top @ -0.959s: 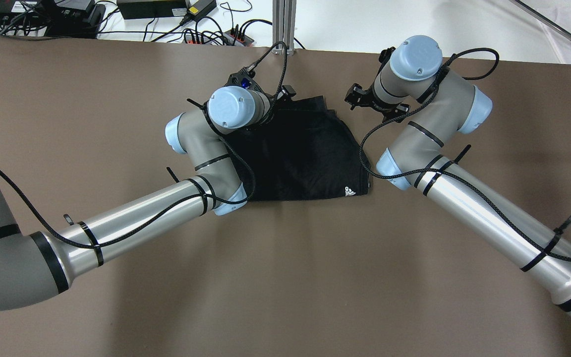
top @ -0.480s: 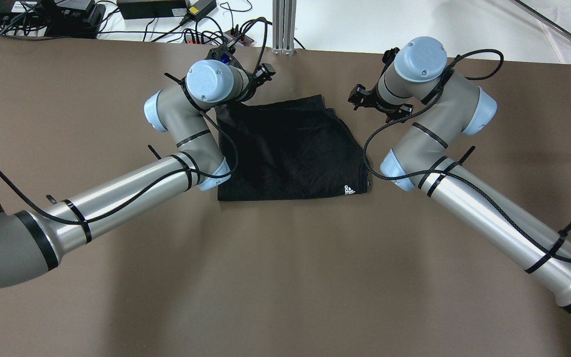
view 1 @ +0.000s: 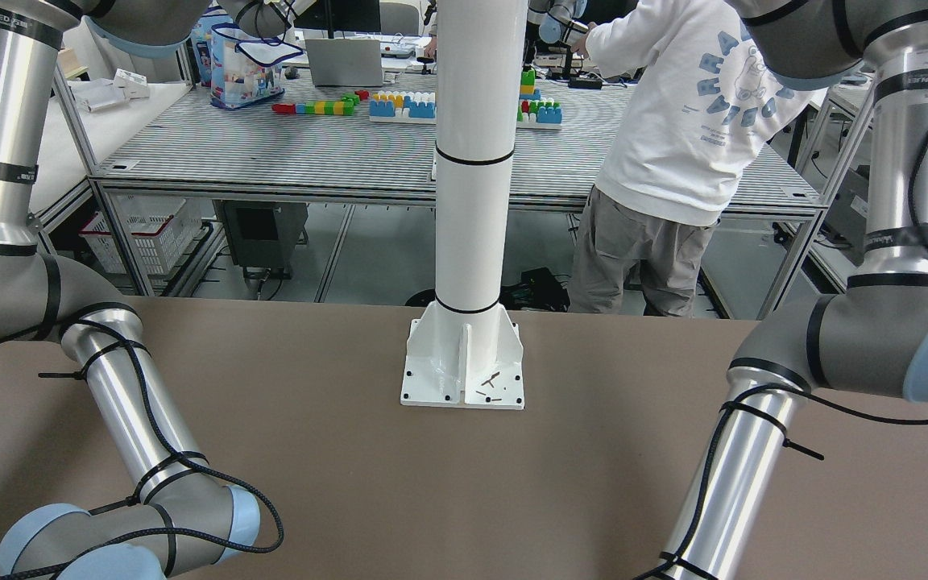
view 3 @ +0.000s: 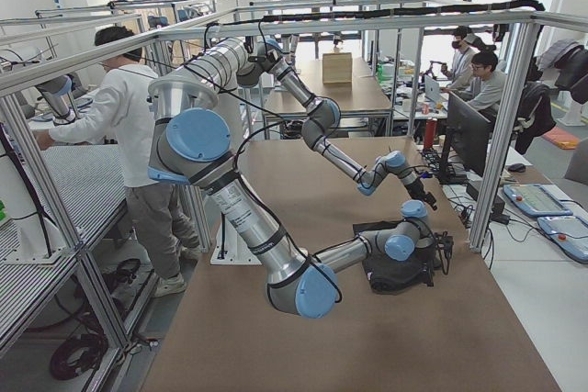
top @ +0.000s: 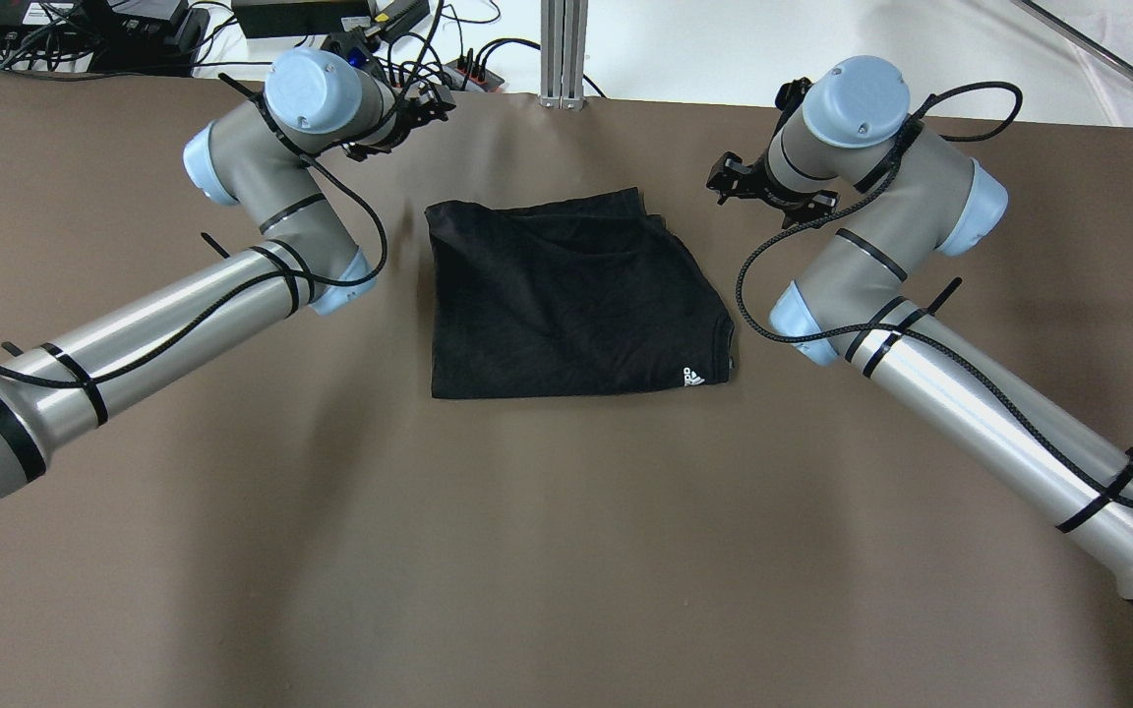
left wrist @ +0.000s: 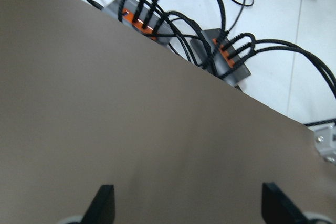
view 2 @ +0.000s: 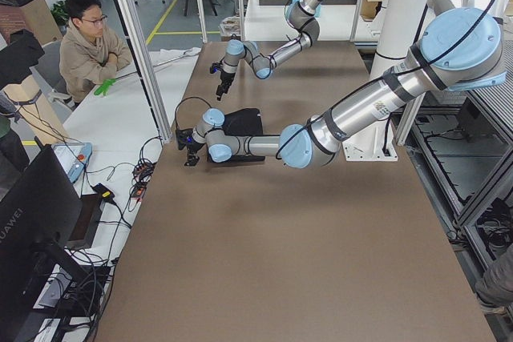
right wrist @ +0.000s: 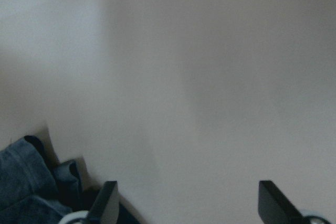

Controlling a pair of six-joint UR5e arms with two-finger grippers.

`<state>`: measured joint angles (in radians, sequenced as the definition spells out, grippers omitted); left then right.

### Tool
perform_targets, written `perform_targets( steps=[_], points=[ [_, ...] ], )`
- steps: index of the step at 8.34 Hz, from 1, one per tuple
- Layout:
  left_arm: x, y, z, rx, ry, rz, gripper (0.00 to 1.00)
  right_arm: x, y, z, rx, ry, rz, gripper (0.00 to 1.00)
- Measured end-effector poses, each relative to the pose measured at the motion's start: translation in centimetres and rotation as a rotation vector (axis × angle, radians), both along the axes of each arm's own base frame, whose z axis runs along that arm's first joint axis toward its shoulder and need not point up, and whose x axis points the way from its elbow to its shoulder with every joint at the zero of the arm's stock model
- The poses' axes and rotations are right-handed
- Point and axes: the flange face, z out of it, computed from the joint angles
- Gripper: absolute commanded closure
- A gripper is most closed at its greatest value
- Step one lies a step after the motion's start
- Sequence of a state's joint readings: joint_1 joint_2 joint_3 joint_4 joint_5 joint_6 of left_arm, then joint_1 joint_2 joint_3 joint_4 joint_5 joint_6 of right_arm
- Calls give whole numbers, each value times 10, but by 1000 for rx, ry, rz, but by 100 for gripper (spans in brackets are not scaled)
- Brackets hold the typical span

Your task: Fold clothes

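We find bare surface all along the near side of the clothes, with a gap between them and the left hand and the right hand. Along the far edge, cables and a metal post crowd in; the white pillar stands at the robot's side.

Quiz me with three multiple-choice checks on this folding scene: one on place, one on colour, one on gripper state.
1. Relative to the black garment, the left gripper is:
A) above it
B) off it, by the table's far edge
C) gripping its hem
2. The garment's logo is:
A) white
B) red
C) yellow
3. The right gripper is:
A) shut on the garment
B) open, empty
C) shut, empty

B: its wrist view shows bare table and power strips.
A: a white mark in the overhead view.
B: its fingers stand apart on nothing.
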<state>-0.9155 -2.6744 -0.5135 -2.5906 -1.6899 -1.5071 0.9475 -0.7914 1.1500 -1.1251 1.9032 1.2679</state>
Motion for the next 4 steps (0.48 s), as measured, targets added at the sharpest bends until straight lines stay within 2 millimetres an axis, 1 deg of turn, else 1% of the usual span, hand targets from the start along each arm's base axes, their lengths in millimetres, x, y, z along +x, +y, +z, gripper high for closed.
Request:
perform_targets(
  steps=[1,2,3,4],
  points=[
    [-27,-13,13,17,-76,22,0,18,-6,10,19,22,-5,6],
    [-57,-21,30,52,-169,56,0,43,-13,29,59,70,-37,6],
    [-91,-25,52,92,-277,101,0,77,-21,54,110,136,-83,6],
    [-134,-28,80,136,-395,153,0,120,-28,86,153,209,-130,6]
  ],
)
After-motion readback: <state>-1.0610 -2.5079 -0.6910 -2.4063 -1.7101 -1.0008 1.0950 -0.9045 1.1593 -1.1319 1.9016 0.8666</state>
